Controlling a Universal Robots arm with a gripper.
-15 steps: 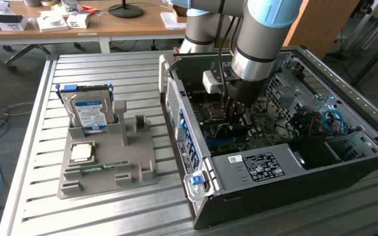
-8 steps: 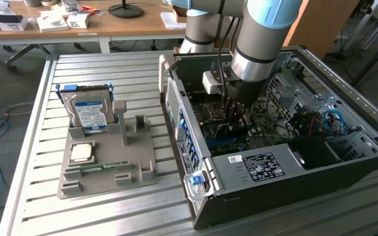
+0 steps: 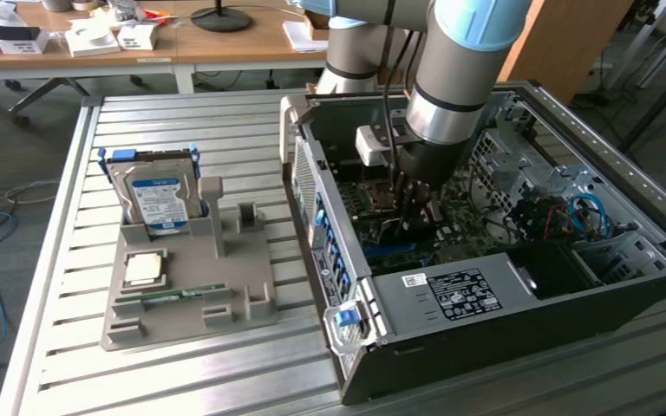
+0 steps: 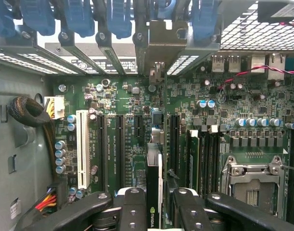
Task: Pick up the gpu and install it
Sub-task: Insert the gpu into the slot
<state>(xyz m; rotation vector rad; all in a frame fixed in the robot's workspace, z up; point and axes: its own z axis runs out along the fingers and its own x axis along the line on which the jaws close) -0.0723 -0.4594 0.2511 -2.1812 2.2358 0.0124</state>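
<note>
The gpu (image 4: 153, 166) shows edge-on in the wrist view as a thin dark slab with a green logo. It stands upright over the long black slots of the green motherboard (image 4: 132, 101). Its metal end bracket (image 4: 162, 41) lines up with the rear slot openings of the case. My gripper (image 4: 159, 204) is shut on the card, one black finger (image 4: 132, 211) on each side. In the exterior view the gripper (image 3: 418, 208) reaches down into the open PC case (image 3: 449, 295), just above the motherboard. I cannot tell whether the card's edge sits in a slot.
Left of the case in the exterior view, a grey holder (image 3: 188, 286) carries a silver hard drive (image 3: 157, 198), a square chip (image 3: 145, 269) and a green memory stick (image 3: 171, 297). Inside the case are a white slot (image 4: 82, 147), a CPU socket (image 4: 253, 183), braided cables (image 4: 29, 113) and blue cables (image 3: 582, 217).
</note>
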